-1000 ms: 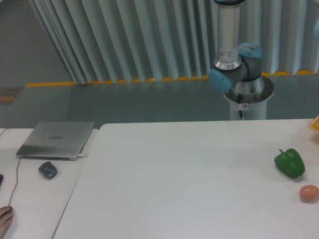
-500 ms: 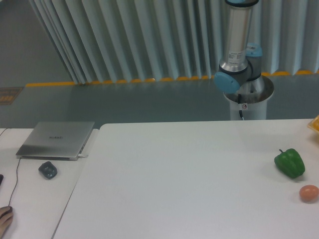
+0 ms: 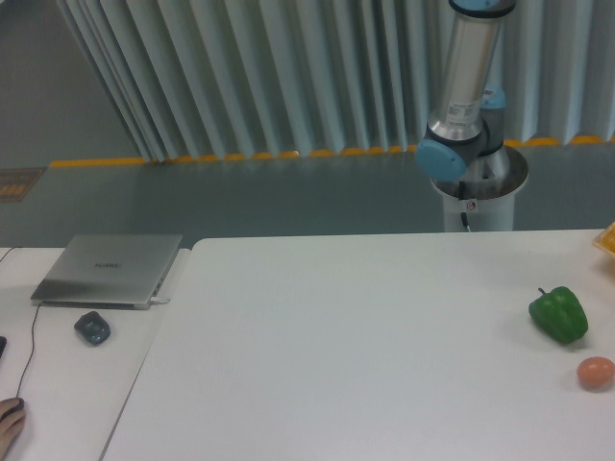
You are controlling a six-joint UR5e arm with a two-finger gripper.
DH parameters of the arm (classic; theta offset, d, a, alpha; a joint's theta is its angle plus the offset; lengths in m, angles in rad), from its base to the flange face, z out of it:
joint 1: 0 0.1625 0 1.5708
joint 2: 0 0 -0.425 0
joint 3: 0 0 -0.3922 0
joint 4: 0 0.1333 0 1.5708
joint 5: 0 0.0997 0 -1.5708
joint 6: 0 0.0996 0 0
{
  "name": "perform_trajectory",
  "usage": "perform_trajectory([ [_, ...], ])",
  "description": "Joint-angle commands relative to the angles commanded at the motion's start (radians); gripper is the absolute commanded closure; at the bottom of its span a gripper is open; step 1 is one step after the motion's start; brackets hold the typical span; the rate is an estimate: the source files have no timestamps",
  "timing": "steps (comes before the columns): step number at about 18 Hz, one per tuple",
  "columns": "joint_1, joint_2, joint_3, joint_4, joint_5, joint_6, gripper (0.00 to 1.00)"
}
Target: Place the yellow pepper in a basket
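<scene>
End effector out of view, state unknown; yellow pepper (image 3: 607, 238) at table (image 3: 365, 336) edge

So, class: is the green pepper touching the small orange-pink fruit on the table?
Apart. The fixed camera view shows a clear strip of white table between the green pepper and the orange-pink fruit.

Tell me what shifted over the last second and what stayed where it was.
Only the arm moved: its upright silver section swung to the right and now leans slightly, and the blue elbow joint shifted right with it. Its gripper is out of view, so nothing shows being taken hold of or let go. The green pepper, the small orange-pink fruit, the laptop and the mouse stayed put.
</scene>
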State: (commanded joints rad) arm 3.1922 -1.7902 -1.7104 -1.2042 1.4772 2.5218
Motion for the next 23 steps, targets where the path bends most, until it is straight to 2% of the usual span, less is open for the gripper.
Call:
perform_trajectory([
  [6, -0.047, 0.008, 0.012, -0.005, -0.032, -0.012, 0.00],
  [12, -0.179, 0.050, 0.046, -0.032, -0.011, -0.017, 0.00],
  [19, -0.357, 0.057, 0.101, -0.032, 0.014, -0.196, 0.00],
  [23, -0.446, 0.057, 0.106, -0.028, 0.055, -0.274, 0.00],
])
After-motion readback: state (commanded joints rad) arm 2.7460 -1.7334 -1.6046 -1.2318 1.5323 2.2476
